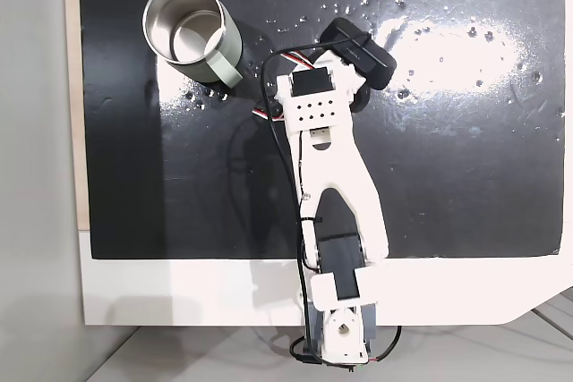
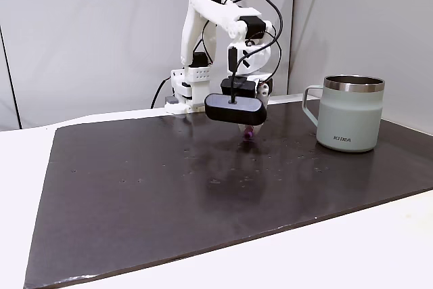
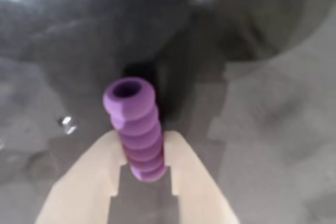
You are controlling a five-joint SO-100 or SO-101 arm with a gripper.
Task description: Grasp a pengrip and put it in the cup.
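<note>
right now your gripper [image 3: 140,174] is clamped on the pengrip [image 3: 135,132], with the cup [image 1: 191,33] near the mat's [image 1: 466,176] top-left corner in a fixed view.

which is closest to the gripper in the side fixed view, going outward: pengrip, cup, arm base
1. The pengrip, right at the gripper, under the black camera.
2. The arm base, behind and to the left, at the mat's far edge.
3. The cup, farthest out, on the right.
</note>
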